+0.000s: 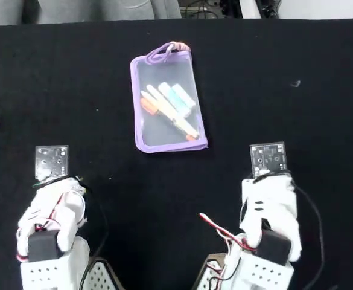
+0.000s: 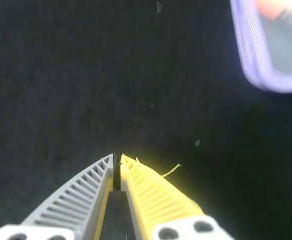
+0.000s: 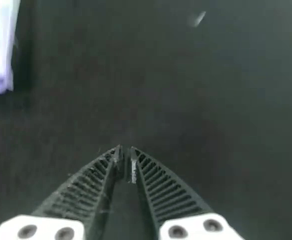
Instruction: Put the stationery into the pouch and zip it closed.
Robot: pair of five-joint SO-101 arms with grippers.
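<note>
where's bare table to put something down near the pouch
Broad bare black table lies on both sides of the clear purple-edged zip pouch, out to the table edges. The strip between the pouch and the left gripper and right gripper is bare too. It is crowded along the near edge, where both arms stand.

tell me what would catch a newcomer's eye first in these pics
The purple-edged clear pouch stands out. It lies flat in the middle of the black table with several markers already inside it. Both arms sit at the near edge, well apart from it, with the left gripper and the right gripper both shut on nothing.
</note>
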